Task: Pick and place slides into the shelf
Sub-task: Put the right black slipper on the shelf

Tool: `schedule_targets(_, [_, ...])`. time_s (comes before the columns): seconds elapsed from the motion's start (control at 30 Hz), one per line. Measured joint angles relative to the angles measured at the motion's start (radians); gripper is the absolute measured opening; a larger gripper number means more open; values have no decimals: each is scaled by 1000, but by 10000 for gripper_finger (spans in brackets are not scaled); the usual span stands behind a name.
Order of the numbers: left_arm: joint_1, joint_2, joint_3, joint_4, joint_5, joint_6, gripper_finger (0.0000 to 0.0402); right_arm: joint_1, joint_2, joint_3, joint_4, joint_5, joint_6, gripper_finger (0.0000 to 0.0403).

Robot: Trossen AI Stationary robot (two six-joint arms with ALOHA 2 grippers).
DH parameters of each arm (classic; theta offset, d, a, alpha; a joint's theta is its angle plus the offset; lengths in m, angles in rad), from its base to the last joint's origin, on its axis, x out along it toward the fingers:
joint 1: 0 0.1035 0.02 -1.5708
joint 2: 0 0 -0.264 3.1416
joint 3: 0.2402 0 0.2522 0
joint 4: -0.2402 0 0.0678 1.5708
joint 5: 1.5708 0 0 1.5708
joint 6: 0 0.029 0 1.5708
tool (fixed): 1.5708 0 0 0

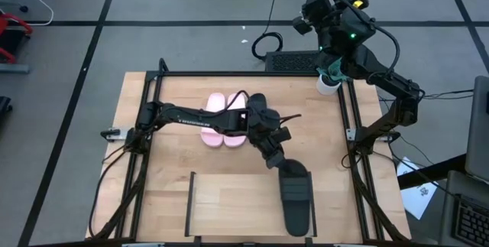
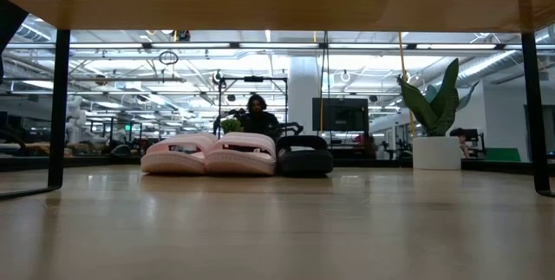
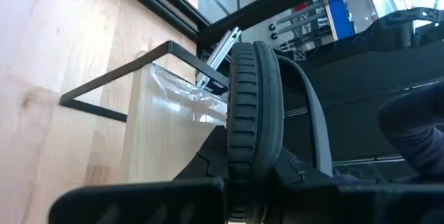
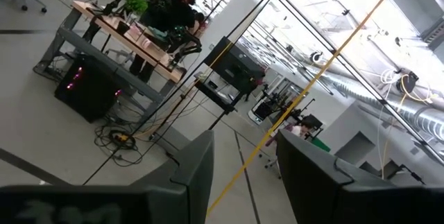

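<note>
Left gripper (image 1: 281, 163) clamps black slide (image 1: 296, 197) over shelf (image 1: 229, 209), 5 o'clock. Probably none placed. Pink pair (image 1: 223, 120), other black (image 1: 258, 103) wait center. Right gripper (image 4: 243, 165) open, 1 o'clock.

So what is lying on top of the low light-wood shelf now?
One matte black slide at the right end of the low light-wood shelf, with the left gripper shut on its toe end. The board beneath it is covered.

Overhead straight down, tabletop-level across — both on the pink slides (image 1: 224, 120); left wrist close-in, right wrist wide on the room.
</note>
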State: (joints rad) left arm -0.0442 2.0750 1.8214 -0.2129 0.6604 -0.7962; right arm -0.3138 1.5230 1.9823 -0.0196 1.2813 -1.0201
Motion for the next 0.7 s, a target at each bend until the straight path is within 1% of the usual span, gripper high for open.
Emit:
schedule_targets(0.2, [-12, 0, 0, -3, 0, -10, 23, 0, 0, 0, 0, 0, -24, 146])
schedule_targets(0.3, [-23, 0, 0, -33, -6, -7, 23, 0, 0, 0, 0, 0, -23, 146])
schedule_targets(0.53, [-23, 1, 0, -40, -52, -2, 23, 0, 0, 0, 0, 0, -22, 146])
schedule_targets(0.7, [-23, 38, 0, -16, -38, -24, 23, 0, 0, 0, 0, 0, -21, 146])
